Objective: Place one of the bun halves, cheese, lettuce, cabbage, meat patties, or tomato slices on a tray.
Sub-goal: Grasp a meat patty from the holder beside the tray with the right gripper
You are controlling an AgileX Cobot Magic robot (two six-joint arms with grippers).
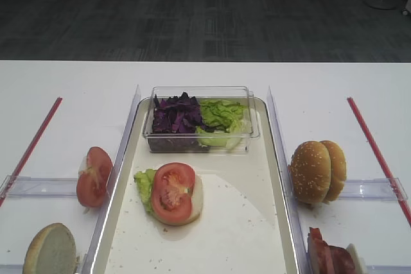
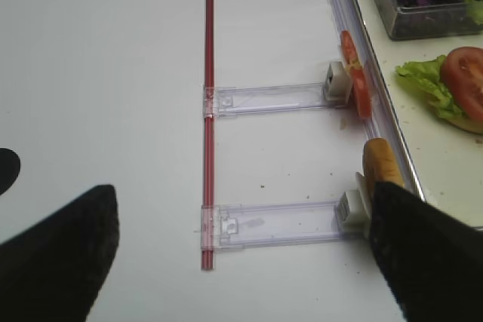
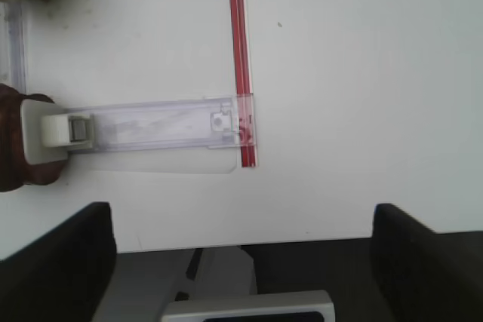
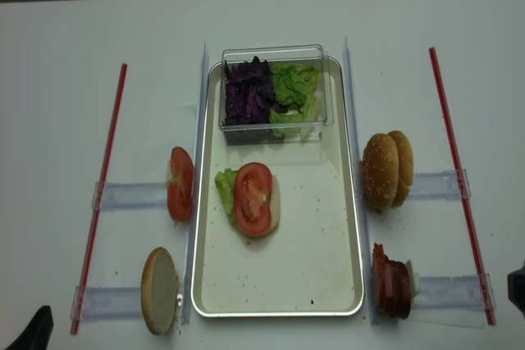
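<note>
Cream-white and crumb-speckled, the tray (image 4: 328, 276) already carries a stack: a bun half with lettuce (image 4: 224, 188) and a tomato slice (image 4: 252, 197) on top, near its middle. A clear box (image 4: 274, 125) of cabbage (image 4: 246, 94) and more lettuce sits at the tray's far end. Spare tomato slices (image 4: 180, 184) and a bun half (image 4: 159, 289) stand on edge in holders left of the tray; two bun halves (image 4: 387, 168) and the meat patties (image 4: 392, 288) stand to its right.

The right gripper (image 3: 241, 262) hangs over bare table beside the patty holder, fingers spread wide and empty. The left gripper (image 2: 249, 262) is likewise parted with nothing between its fingers.

A patty looks like the likely next layer. The discs stand packed together, so a pinch could lift two or tip the row. Dropped off-centre, one could slide off the slick tomato.

Both arms are nearly out of the overhead views; only dark corners show. No cheese can be made out. The patties are cut off in the right wrist view.
</note>
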